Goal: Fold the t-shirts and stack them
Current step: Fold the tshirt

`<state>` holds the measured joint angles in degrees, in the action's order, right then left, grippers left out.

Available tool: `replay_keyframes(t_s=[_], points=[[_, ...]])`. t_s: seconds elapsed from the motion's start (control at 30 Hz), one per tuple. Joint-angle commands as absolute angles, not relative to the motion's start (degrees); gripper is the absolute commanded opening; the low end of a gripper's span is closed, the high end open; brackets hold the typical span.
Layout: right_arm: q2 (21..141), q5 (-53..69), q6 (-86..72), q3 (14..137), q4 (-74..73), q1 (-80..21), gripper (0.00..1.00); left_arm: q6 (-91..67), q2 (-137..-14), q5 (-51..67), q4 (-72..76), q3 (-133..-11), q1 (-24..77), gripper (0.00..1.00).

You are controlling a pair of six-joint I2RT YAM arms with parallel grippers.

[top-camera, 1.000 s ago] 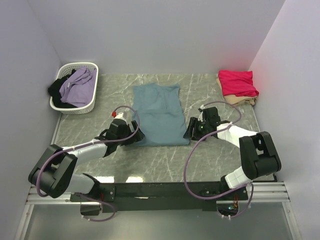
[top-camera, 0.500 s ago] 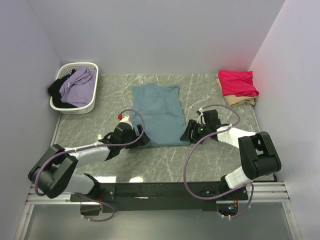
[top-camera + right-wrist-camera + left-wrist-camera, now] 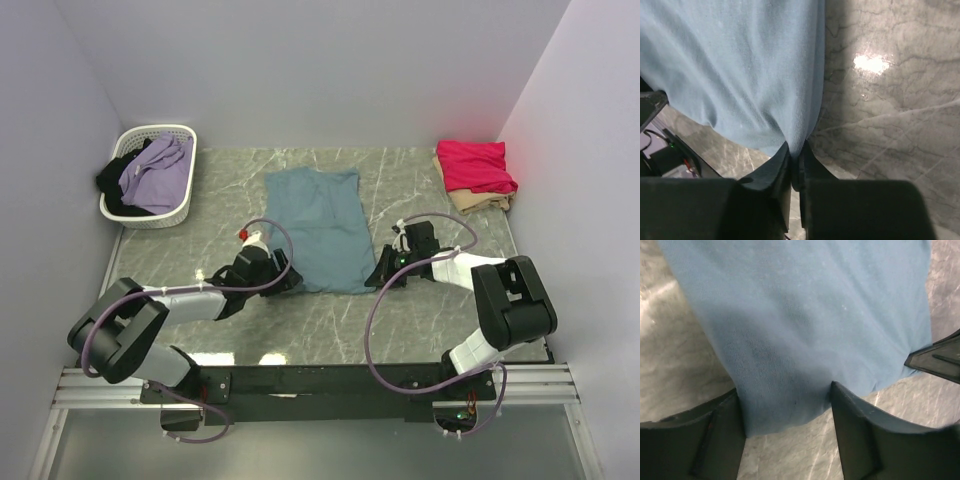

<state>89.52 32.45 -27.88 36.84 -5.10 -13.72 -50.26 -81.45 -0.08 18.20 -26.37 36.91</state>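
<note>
Both claws have moved in on the near hem since a second ago, and the right gripper is now clenching, pinching the near-right corner of the teal-blue t-shirt tight between its fingers. The left gripper is straddling the near-left corner, its fingers standing apart with cloth lying between them, not yet gripping. That shirt is lying flat in the middle of the table, while the crimson-pink t-shirt is sitting on the beige t-shirt at the far right corner.
</note>
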Motion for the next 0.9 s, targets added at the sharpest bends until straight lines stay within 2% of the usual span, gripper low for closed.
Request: replay_keyframes(t_s=[0.0,0.03,0.2,0.37,0.43,0.47,0.53,0.57,0.6,0.67,0.8,0.83,0.87], points=[[89.4,32.1,-25.9,38.8,-6.4,-13.6,0.04,-50.7,-82.4,0.3,6.7,-25.1,38.6,0.53],[88.9,31.8,-25.8,38.9,-7.1,-13.7,0.00,-50.7,-81.4,-1.4,4.4,-25.6,38.8,0.49],[86.5,30.4,-24.9,39.3,-8.7,-13.6,0.00,-49.7,-77.8,-4.7,-3.9,-26.8,39.8,0.24],[84.1,29.3,-24.1,39.3,-10.4,-13.6,0.00,-49.0,-73.2,-6.7,-9.6,-26.6,40.1,0.24],[83.6,29.0,-23.9,39.2,-10.6,-13.6,0.00,-48.6,-72.3,-6.7,-10.3,-26.7,40.1,0.35],[83.4,29.2,-23.9,38.9,-10.5,-13.6,0.00,-48.5,-72.2,-6.7,-10.8,-26.9,40.1,0.53],[83.5,29.8,-23.9,38.8,-10.4,-13.6,0.00,-48.3,-71.9,-6.4,-10.8,-27.2,40.1,0.62],[83.6,30.1,-23.9,38.8,-10.3,-13.7,0.00,-48.3,-71.8,-6.0,-10.5,-27.2,40.2,0.73],[83.6,30.3,-24.0,38.8,-10.3,-13.6,0.00,-48.4,-71.7,-6.1,-10.8,-27.2,40.2,0.77],[83.6,30.4,-23.9,38.5,-10.1,-13.6,0.00,-48.5,-71.7,-6.3,-11.2,-27.1,40.3,0.80],[83.8,30.7,-23.5,38.6,-10.5,-13.6,0.00,-48.5,-71.5,-4.8,-9.9,-25.8,40.3,0.77],[83.8,30.8,-23.5,38.6,-10.5,-13.7,0.00,-48.5,-71.6,-4.0,-8.3,-25.1,40.3,0.75],[83.8,30.9,-23.4,38.6,-10.5,-13.7,0.00,-48.6,-71.8,-3.2,-7.3,-24.6,40.3,0.66]])
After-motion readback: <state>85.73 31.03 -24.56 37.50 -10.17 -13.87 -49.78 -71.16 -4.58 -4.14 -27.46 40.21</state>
